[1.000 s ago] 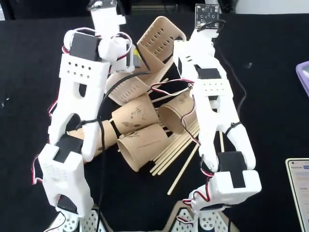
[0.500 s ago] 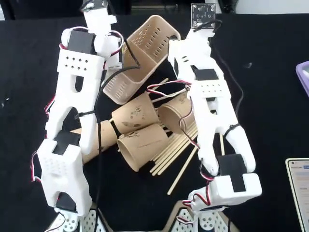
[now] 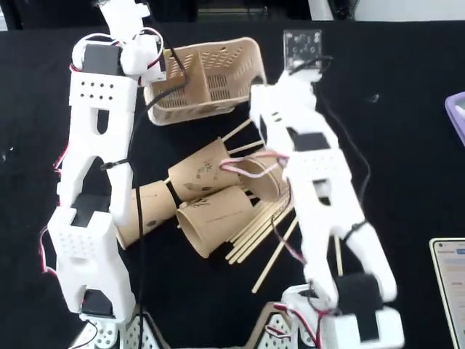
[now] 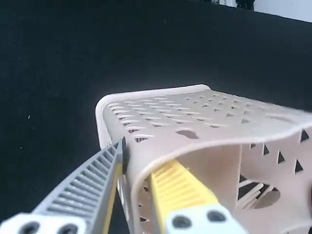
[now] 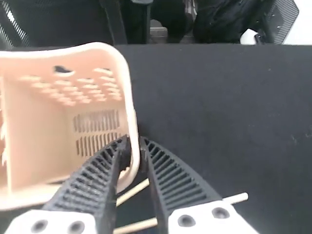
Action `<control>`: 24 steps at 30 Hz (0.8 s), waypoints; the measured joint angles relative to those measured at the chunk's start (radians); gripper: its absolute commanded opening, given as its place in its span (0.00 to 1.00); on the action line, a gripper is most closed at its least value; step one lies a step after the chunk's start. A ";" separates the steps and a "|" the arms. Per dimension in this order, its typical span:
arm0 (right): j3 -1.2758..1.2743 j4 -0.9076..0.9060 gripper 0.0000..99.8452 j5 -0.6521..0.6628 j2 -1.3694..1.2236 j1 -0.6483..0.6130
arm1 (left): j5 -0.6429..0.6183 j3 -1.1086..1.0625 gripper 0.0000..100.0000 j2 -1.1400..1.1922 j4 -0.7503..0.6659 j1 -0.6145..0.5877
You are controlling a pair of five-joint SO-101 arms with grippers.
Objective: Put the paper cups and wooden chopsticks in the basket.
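Since a second ago the basket (image 3: 218,73) is seen swung out of its tilted lie among the cups to the far side of the table (image 3: 407,182), its opening now turned upward, and both arms are shifted with it. It is held at both ends. The left gripper (image 4: 140,161) is closed on one end wall, with the grey finger set outside and the yellow finger inside. The right gripper (image 5: 134,146) is pinched on the rim at the opposite end, and hardly any gap is left between its fingers. One divider (image 3: 196,73) is seen inside the basket (so two compartments are formed).

Four paper cups (image 3: 203,171) are counted, all laid on their sides on the black table, near the basket but outside it. The wooden chopsticks (image 3: 258,225) are spread in a loose bundle under and beside the cups; their number cannot be told. The cup nearest the right arm (image 3: 320,174) and part of the bundle are crossed by that arm and its cables (image 3: 247,163). At the table's right edge, well apart from the heap, a purple object (image 3: 458,116) and a flat device (image 3: 449,283) are cut off by the frame.
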State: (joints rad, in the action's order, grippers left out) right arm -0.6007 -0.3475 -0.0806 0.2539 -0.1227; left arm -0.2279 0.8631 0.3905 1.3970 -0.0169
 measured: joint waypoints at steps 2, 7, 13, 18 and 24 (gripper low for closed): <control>-0.043 0.000 0.01 0.000 0.041 -0.015 | 0.000 -0.005 0.03 0.000 -0.002 -0.003; -0.064 0.000 0.01 0.000 0.075 -0.028 | 0.000 -0.049 0.03 0.038 -0.021 -0.021; -0.003 -0.106 0.01 0.000 0.089 -0.031 | 0.000 -0.028 0.03 0.080 -0.028 -0.037; 0.072 -0.206 0.01 0.000 0.089 -0.032 | 0.014 0.058 0.03 0.101 0.072 -0.043; 0.101 -0.256 0.01 0.000 0.089 -0.032 | 0.049 0.187 0.03 0.117 0.245 -0.043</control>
State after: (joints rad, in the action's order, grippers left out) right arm -0.4994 -0.6038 -0.0806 0.3429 -0.1550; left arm -0.1788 1.0503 0.5071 1.6425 -0.0598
